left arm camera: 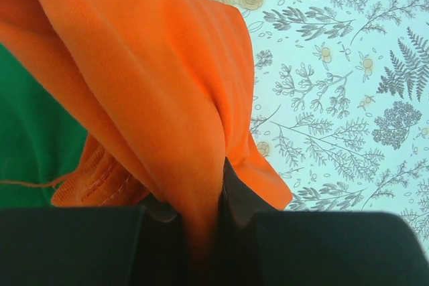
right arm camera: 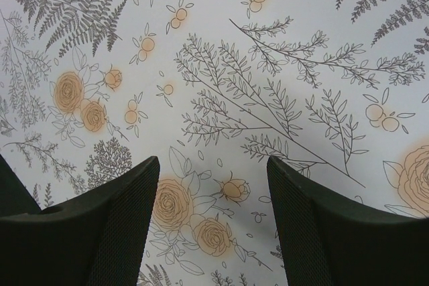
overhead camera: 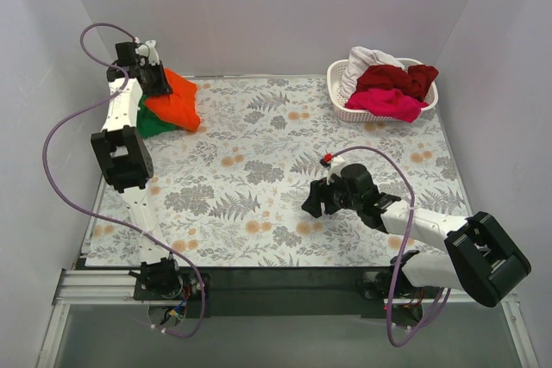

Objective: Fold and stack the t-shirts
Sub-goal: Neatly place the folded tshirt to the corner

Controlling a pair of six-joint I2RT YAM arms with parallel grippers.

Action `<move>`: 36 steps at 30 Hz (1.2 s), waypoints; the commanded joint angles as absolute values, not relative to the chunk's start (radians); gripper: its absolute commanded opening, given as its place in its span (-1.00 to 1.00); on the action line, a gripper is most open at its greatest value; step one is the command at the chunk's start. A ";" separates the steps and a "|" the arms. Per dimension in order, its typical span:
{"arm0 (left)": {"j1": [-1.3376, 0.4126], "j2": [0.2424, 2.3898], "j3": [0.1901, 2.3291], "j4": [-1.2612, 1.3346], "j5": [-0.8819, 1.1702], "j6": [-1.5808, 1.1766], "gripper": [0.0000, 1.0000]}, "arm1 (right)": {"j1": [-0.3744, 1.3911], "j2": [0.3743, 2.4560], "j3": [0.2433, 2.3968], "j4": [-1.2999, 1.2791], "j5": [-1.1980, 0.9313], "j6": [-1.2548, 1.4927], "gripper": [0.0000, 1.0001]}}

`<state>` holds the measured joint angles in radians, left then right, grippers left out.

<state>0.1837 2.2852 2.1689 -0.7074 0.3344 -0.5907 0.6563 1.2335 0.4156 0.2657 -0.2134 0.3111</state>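
The middle of the counter (overhead camera: 259, 161) lies bare from the frame's centre up to the far edge, so I can pass freely there. At upper right the basket (overhead camera: 343, 108), heaped with shirts (overhead camera: 388, 88), blocks that corner. At upper left the orange shirt (overhead camera: 179, 99), pinched in my left end effector (overhead camera: 157, 82), drapes over the green shirt (overhead camera: 152, 123) and fills that corner. My right end effector (right arm camera: 213, 165) hovers at lower right over bare counter, fingers spread, nothing between them. Walls (overhead camera: 276, 15) close three sides.

We see the left arm (overhead camera: 121, 118) reaching far left, jaws clamped (on the orange t-shirt (left arm camera: 154, 98)); the right arm (overhead camera: 423, 221) hovers low, jaws apart.
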 commanded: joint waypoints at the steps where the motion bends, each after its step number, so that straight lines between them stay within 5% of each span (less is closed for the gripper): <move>1: 0.232 2.198 2.160 -0.657 0.385 -0.592 -1.00 | 0.664 1.223 0.416 0.318 -0.230 0.310 0.19; 36: 0.456 2.273 1.959 -0.362 0.344 -0.692 -1.00 | 0.712 1.312 0.451 0.334 -0.239 0.291 0.18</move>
